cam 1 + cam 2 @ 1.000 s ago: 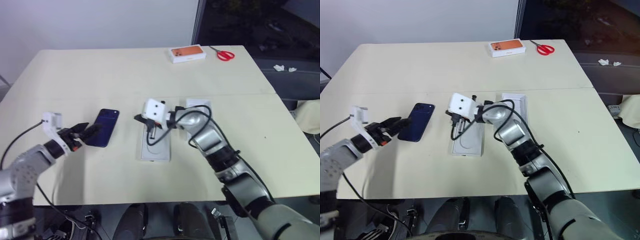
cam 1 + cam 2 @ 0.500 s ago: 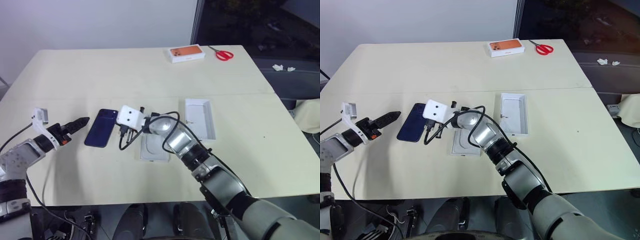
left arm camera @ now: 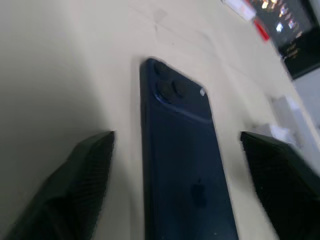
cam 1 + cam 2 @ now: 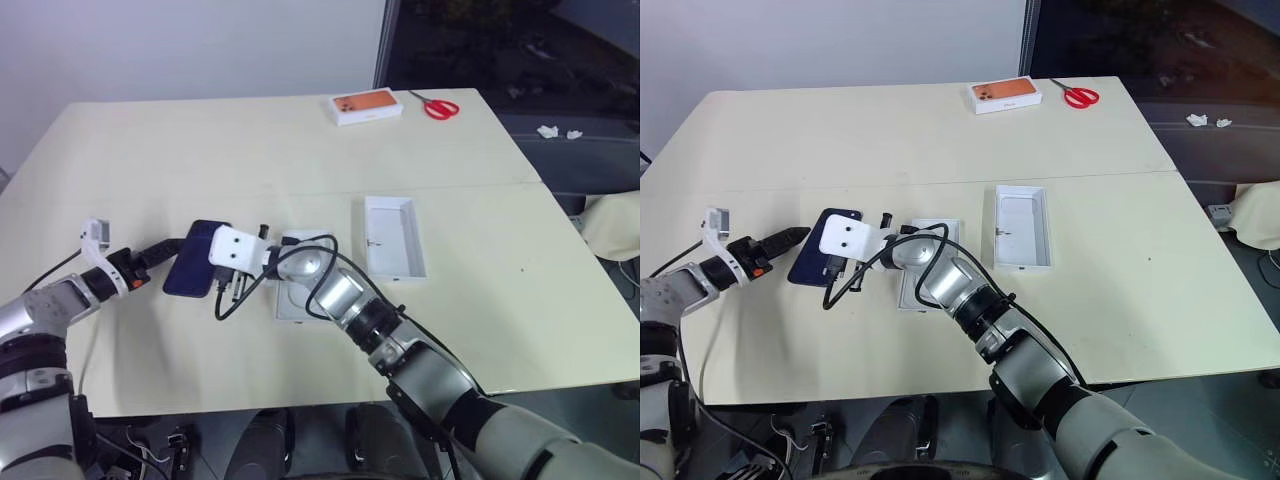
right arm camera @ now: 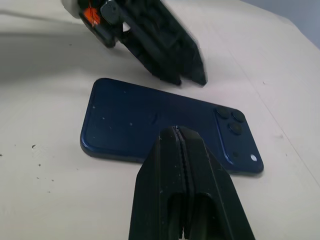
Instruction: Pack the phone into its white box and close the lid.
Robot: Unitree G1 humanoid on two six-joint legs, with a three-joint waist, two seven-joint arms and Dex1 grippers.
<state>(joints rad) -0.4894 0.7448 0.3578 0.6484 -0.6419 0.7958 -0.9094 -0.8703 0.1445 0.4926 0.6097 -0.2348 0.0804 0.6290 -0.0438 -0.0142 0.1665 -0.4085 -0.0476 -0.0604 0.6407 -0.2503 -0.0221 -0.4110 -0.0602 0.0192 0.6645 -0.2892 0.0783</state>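
On the cream bench (image 4: 300,150), nearest the robot, the phone (image 4: 190,262) lies flat with its navy back up, the camera cluster at its far corner, not in the white box. The left tool (image 4: 160,252) sits low at the phone's left edge with its fingers (image 3: 75,195) spread apart, one on each side of the phone in the left wrist view, not closed on it. The right tool (image 5: 179,135) reaches in from the phone's other side with its fingers pressed tightly together, holding nothing, its tip at the phone's long edge; contact cannot be told. Just right of the phone lies a thin white moulded insert (image 4: 912,290), partly behind the right arm. Further right, the shallow white box (image 4: 392,236) lies open-side up. At the bench's far edge sit a white box with an orange face (image 4: 366,106) and red-handled scissors (image 4: 436,105).
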